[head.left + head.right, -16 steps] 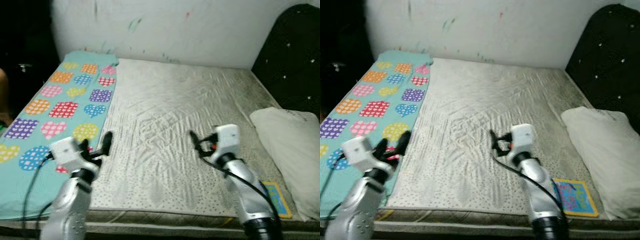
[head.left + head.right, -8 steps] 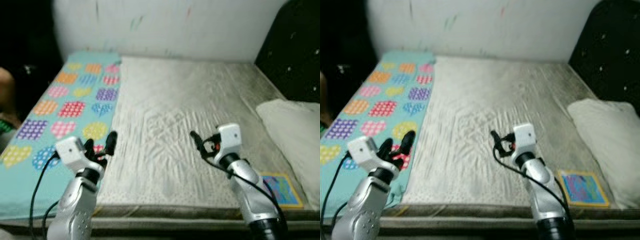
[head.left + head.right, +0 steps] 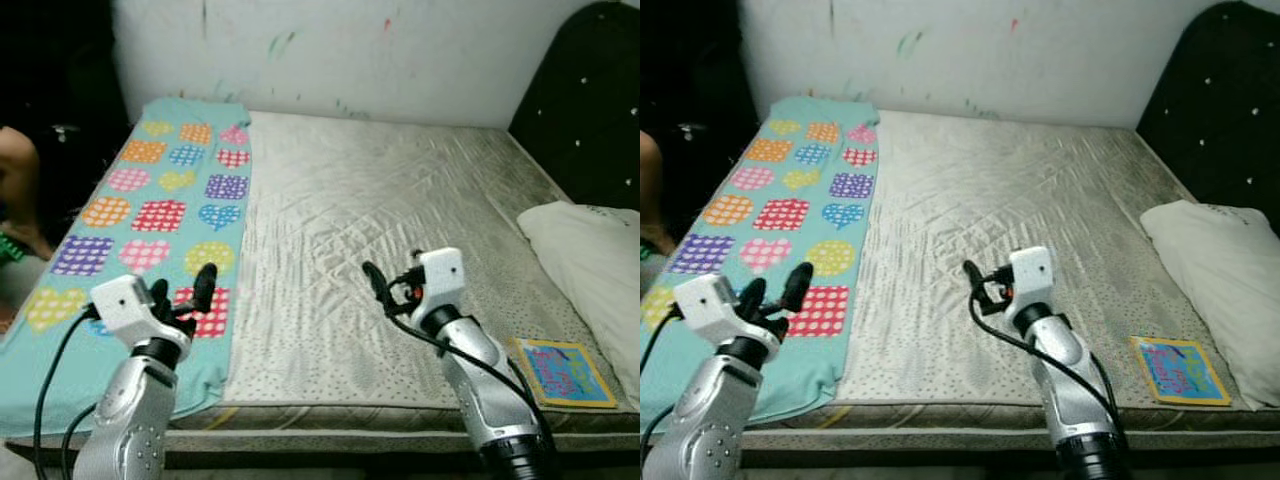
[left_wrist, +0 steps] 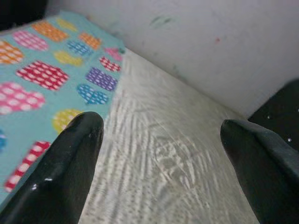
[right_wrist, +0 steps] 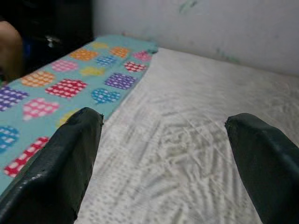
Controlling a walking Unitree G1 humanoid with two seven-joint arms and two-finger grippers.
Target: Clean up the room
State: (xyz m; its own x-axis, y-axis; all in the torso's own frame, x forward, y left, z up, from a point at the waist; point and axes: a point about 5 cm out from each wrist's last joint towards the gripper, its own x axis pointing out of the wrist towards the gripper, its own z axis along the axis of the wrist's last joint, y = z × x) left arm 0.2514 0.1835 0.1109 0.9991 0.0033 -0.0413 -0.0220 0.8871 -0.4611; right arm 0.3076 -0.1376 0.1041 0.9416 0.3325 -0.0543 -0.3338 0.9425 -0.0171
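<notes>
A bare quilted mattress (image 3: 380, 210) lies before me. A teal blanket (image 3: 170, 200) printed with colourful hearts and dots covers its left strip and hangs over the front left corner. A white pillow (image 3: 590, 250) rests at the right, and a small colourful book (image 3: 558, 372) lies flat near the front right corner. My left gripper (image 3: 182, 292) is open above the blanket's front part, nothing between its fingers (image 4: 65, 163). My right gripper (image 3: 385, 290) is open over the middle front of the mattress, holding nothing, its fingers (image 5: 70, 158) wide apart.
A black padded headboard (image 3: 580, 100) stands at the right, behind the pillow. A white wall (image 3: 350, 50) with paint marks runs along the far side. Part of a person (image 3: 18, 190) shows at the dark left edge beside the bed.
The whole picture has shifted with the camera; the book and the blanket's front corner now show more fully. Both grippers stay open, holding nothing, over the bed's front.
</notes>
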